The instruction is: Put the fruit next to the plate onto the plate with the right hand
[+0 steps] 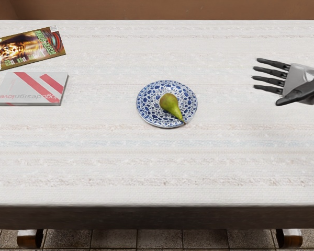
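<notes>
A green pear (pixel 170 106) lies on the blue-and-white patterned plate (pixel 149 101) near the middle of the table, its stem end pointing toward the front right. My right hand (pixel 275 83) hovers well to the right of the plate, near the picture's right edge. Its fingers are stretched out flat toward the left and hold nothing. The left arm does not show.
A magazine (pixel 25 48) lies at the far left corner of the white tablecloth. A grey book with red stripes (pixel 32 88) lies just in front of it. The table's front edge (pixel 157 206) runs across the bottom.
</notes>
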